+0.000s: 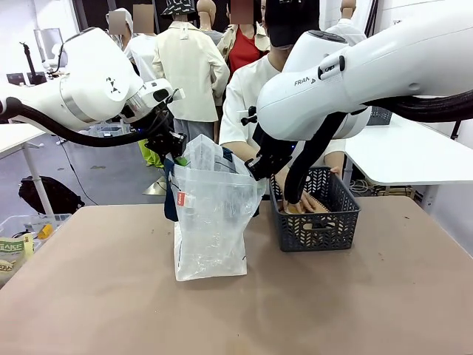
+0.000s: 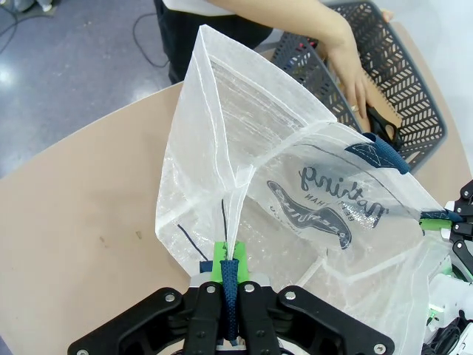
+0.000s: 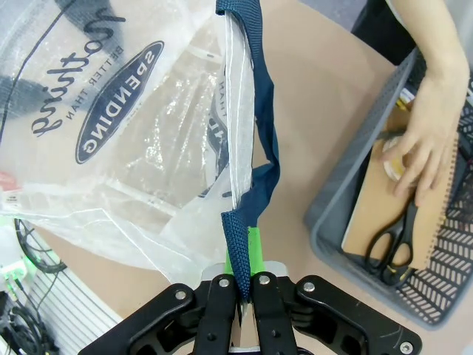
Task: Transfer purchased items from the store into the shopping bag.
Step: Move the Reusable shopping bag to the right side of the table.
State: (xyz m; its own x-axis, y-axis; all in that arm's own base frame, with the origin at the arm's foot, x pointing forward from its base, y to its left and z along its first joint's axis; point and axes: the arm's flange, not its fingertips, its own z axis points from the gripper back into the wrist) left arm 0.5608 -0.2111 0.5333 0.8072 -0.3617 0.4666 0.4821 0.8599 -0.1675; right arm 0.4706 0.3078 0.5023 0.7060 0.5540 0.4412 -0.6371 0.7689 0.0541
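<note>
Shopping bag (image 1: 211, 222) stands open, left pincer (image 2: 229, 270) and right pincer (image 3: 244, 260) each clamped on a navy strap (image 3: 262, 148); if one slips, the mouth could collapse before anything goes in.

Grey floor (image 1: 103, 177), white side table (image 1: 414, 159), brown tabletop (image 1: 89, 296)
</note>
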